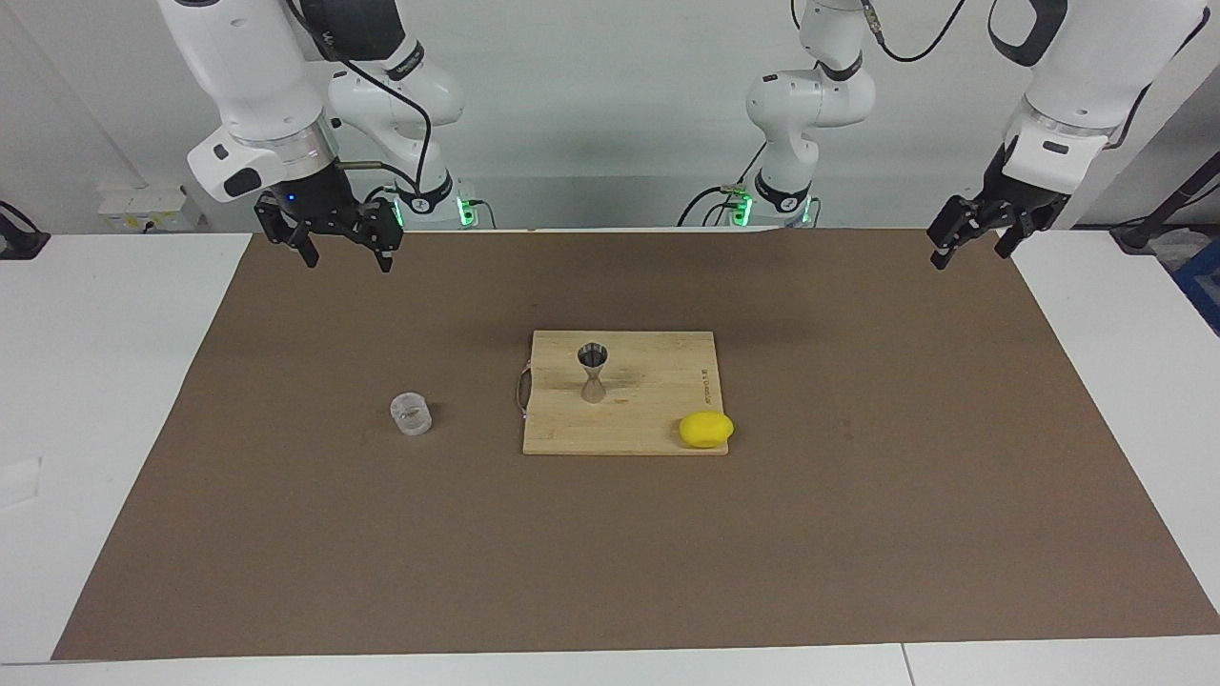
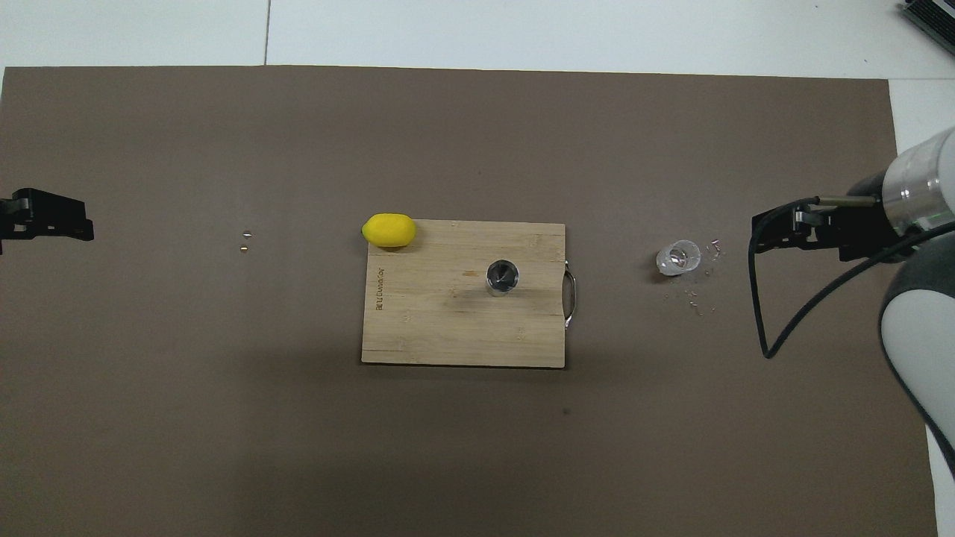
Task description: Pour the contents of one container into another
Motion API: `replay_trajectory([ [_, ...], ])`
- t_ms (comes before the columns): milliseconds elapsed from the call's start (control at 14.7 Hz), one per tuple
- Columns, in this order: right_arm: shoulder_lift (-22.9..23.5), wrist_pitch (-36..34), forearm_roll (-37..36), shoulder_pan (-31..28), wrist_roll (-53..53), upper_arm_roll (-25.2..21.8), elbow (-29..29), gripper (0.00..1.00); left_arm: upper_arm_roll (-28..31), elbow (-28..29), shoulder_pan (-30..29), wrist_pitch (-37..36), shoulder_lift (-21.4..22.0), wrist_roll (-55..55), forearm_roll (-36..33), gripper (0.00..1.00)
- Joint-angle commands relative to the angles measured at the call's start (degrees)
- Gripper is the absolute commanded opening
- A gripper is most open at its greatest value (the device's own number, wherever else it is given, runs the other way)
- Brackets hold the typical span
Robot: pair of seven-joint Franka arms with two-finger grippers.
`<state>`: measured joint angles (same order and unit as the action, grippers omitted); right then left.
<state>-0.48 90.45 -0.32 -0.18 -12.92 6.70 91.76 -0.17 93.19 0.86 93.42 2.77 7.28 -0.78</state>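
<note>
Glass tumbler (image 1: 411, 414) left of centre on mat; jigger (image 1: 593, 372) upright on cutting board (image 1: 658, 381). Right gripper (image 1: 345, 257) upper left, left gripper (image 1: 970, 250) upper right, apparently spread, empty.

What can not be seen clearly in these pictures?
- Glass tumbler: contents unclear in both views; too small and see-through.
- Jigger: overhead view hides its hourglass shape.
- Left gripper: cut by the overhead view's edge.
- Cutting board lettering: too small to read.
</note>
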Motion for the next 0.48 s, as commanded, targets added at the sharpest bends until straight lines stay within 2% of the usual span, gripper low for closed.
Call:
replay_trajectory([
  [0, -1.7, 0.4, 1.6, -0.8, 1.8, 0.1, 2.0, 1.0, 0.4, 1.5, 0.7, 0.9, 1.4, 0.1, -1.1, 1.0],
  [408, -1.7, 0.7, 1.6, -0.7, 1.8, 0.2, 2.0, 1.0, 0.4, 1.6, 0.7, 0.9, 1.4, 0.1, -1.1, 1.0],
])
